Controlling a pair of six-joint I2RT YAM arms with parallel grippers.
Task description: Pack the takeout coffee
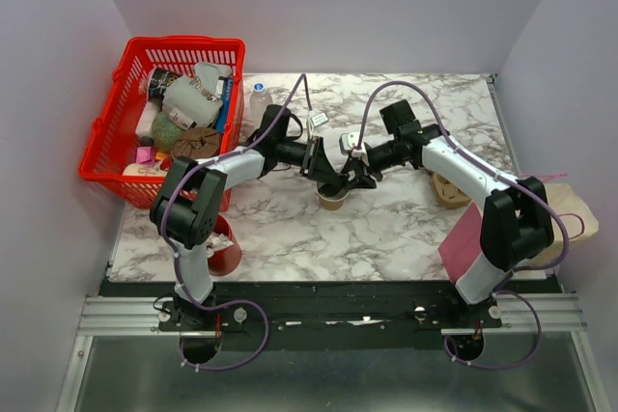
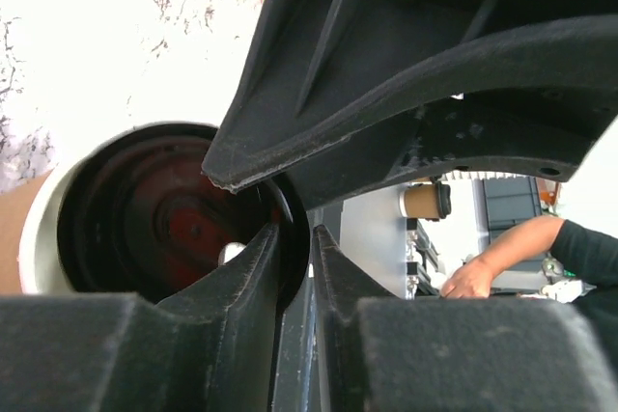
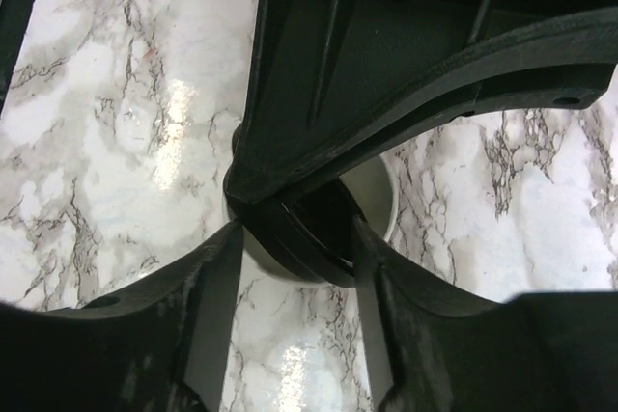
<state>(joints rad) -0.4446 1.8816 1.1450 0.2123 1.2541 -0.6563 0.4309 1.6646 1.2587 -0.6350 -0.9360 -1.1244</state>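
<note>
Overhead: takeout coffee (image 1: 333, 201) stands on the bench (image 1: 386, 229), directly beneath my left fingers (image 1: 331, 182) and right fingers (image 1: 362, 178), which meet over it. Left wrist: left fingers pinch the black lid (image 2: 164, 219) at its rim. Right wrist: right fingers stand open around that lid's edge, with the pale cup rim just behind.

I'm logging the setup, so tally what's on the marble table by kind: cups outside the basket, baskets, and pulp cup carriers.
Cups: 2, the tan takeout cup and the red cup
Baskets: 1, the red basket
Carriers: 1, the pulp cup carrier
Total: 4
</note>
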